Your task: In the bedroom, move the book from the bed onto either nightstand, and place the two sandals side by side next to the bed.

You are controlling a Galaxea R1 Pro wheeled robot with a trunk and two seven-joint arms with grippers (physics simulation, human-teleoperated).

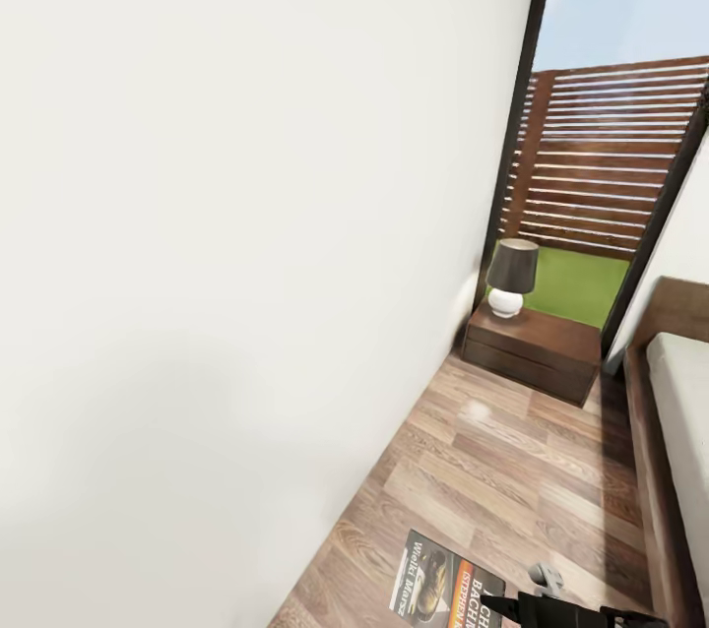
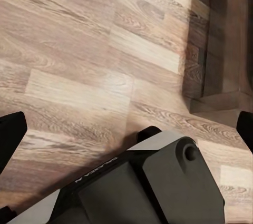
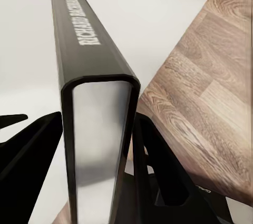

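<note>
The book (image 1: 441,587) hangs low over the plank floor at the bottom of the head view, cover up with an orange band and the lettering "Bachman". My right gripper (image 1: 537,600) is shut on it. In the right wrist view the book (image 3: 97,113) stands on edge, dark spine toward the camera, clamped between the two black fingers (image 3: 158,155) of the right gripper (image 3: 97,147). My left gripper (image 2: 128,129) is open over bare floor with nothing between its fingers. One nightstand (image 1: 537,343) stands ahead by the window. The bed (image 1: 652,471) runs along the right. The sandals are out of view.
A white wall (image 1: 217,264) runs close along the left. A dark-shaded lamp (image 1: 512,276) takes up the left part of the nightstand's top. Behind it is a tall window (image 1: 611,165) with fence and grass. A strip of wood floor (image 1: 512,471) lies between wall and bed.
</note>
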